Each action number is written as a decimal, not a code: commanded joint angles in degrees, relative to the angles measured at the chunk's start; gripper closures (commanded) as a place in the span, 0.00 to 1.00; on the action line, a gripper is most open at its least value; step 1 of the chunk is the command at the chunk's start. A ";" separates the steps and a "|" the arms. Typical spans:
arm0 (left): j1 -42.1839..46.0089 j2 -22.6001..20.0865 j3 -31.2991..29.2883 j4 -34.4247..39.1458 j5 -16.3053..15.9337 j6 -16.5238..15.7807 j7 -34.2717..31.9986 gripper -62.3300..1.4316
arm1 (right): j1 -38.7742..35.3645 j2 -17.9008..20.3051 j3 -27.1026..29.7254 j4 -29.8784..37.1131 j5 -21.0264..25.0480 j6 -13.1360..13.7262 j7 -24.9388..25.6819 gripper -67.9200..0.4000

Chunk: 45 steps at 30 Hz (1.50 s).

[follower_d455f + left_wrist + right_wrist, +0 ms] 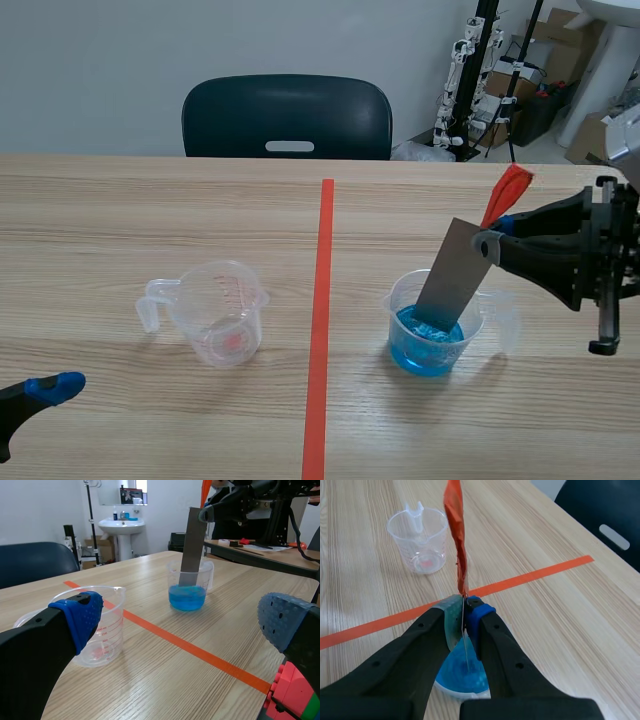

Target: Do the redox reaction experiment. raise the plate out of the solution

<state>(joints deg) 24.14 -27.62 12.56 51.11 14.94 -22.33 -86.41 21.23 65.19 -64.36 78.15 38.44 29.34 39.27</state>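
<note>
My right pincer (490, 243) is clamped on the grey plate (455, 275) near its top; its lower end sits in the blue solution (428, 345). My left pincer (182, 622) is spread wide.

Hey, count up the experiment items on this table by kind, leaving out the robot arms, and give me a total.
Clear measuring cups: 2 (empty cup, cup of blue solution)
Metal plate: 1 (gripped by the right pincer, lower end in the solution)
Total: 3
</note>
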 commanded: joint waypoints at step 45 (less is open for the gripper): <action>-6.40 -15.41 -0.57 6.01 -6.56 -0.61 5.29 0.94 | 1.49 15.34 11.93 22.62 22.75 0.00 -19.17 0.98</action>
<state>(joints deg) 18.87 -43.62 12.58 55.31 8.71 -22.52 -81.89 21.41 79.57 -53.78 100.33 60.29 29.36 19.27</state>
